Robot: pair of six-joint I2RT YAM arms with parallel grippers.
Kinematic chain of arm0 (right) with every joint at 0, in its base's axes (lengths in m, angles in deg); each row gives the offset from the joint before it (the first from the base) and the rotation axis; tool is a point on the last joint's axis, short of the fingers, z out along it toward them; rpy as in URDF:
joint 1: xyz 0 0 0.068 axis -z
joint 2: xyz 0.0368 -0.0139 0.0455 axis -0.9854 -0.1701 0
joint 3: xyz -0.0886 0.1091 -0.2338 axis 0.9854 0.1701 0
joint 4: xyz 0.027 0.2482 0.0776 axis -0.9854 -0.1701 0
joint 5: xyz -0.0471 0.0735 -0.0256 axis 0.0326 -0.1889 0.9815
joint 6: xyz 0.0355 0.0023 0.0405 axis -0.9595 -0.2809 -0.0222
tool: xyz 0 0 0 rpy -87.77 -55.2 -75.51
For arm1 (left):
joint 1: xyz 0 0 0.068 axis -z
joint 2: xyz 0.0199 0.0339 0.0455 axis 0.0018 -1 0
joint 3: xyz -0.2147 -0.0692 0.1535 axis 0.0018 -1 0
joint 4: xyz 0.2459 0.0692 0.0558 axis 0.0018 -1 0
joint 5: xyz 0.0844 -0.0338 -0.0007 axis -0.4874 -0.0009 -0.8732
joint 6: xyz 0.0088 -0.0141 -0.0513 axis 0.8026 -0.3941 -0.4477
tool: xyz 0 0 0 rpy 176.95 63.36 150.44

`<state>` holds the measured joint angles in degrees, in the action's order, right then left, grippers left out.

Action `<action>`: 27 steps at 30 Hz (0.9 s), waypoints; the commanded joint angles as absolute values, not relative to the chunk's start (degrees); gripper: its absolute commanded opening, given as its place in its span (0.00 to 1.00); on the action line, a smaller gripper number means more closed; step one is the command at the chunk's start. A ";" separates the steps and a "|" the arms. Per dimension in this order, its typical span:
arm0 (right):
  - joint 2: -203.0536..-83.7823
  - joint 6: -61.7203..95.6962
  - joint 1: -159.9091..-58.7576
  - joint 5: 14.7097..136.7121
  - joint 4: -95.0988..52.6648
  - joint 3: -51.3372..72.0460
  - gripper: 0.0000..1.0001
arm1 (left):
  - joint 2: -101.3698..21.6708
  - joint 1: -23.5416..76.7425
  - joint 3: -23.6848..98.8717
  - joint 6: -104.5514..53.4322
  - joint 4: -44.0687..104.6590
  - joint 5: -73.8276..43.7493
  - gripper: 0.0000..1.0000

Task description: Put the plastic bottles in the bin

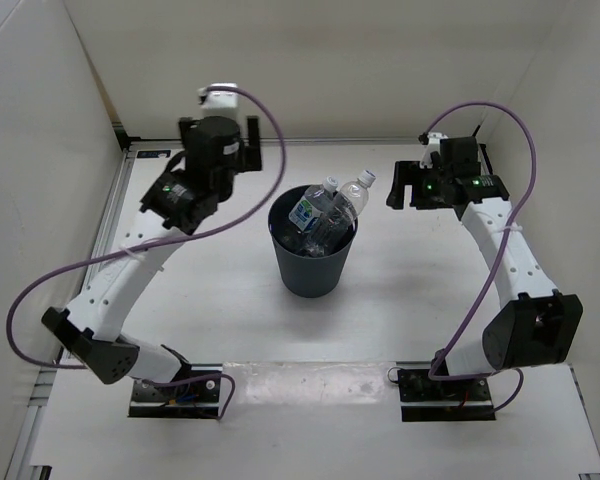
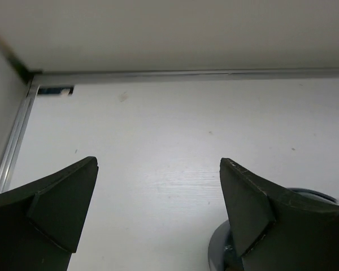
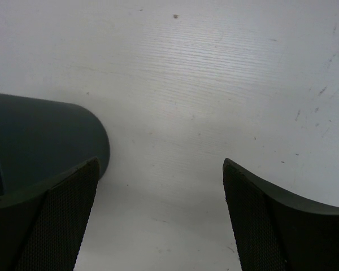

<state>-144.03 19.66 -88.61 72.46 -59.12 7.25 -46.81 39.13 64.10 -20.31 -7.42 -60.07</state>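
The dark grey-blue bin [image 1: 313, 262] stands mid-table. Clear plastic bottles with white caps stick out of its top: one with a blue-green label [image 1: 308, 210] and a plain one [image 1: 352, 196] leaning right. My left gripper [image 1: 230, 155] hangs up and to the left of the bin, open, with nothing between its fingers [image 2: 158, 186]. A bit of the bin rim [image 2: 219, 248] shows behind its right finger. My right gripper [image 1: 412, 190] is to the right of the bin, open and empty [image 3: 161, 192], and the bin wall [image 3: 39, 135] fills the left of its view.
White walls close in the table on the left, back and right. A metal rail [image 2: 186, 73] runs along the foot of the back wall. Purple cables [image 1: 270, 170] loop off both arms.
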 commanded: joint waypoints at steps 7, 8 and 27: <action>-139.77 11.24 -89.26 88.62 -55.60 10.31 0.90 | -32.92 16.81 45.51 -42.80 -22.08 -61.62 1.00; -139.51 11.50 -89.96 92.98 -56.82 10.14 0.90 | -31.95 15.67 42.80 -43.50 -22.17 -61.71 1.00; -137.75 20.46 -92.25 104.88 -59.56 11.46 0.90 | -17.99 7.57 10.89 -40.79 -0.14 -56.78 1.00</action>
<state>-139.77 19.79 -93.11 102.90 -59.95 10.90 -21.33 7.85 14.37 -41.68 -8.85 -57.98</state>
